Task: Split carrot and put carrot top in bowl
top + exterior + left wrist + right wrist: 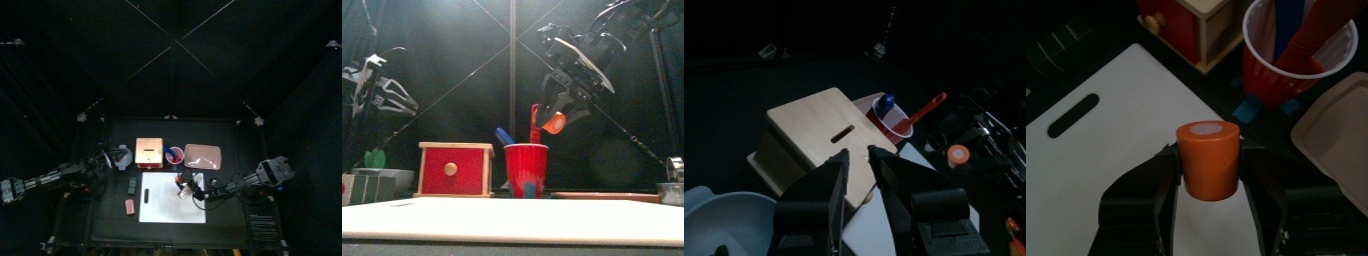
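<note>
My right gripper [1212, 185] is shut on the orange carrot [1211, 160] body, an upright stub with its pale cut end facing the camera. In the front view this carrot [553, 122] hangs in the right gripper [556, 118], above the white board [502, 218] and just right of the red cup. The green carrot top [372, 158] shows over the rim of the grey-white bowl [380, 183] at far left. My left gripper [859, 165] stands open and empty above the bowl [724, 215], beside the wooden box.
A wooden box [148, 151] with a red front, a red cup [174, 155] holding utensils and a pink tray [203, 154] line the back of the table. A small pinkish-red block [130, 206] lies left of the board [167, 203].
</note>
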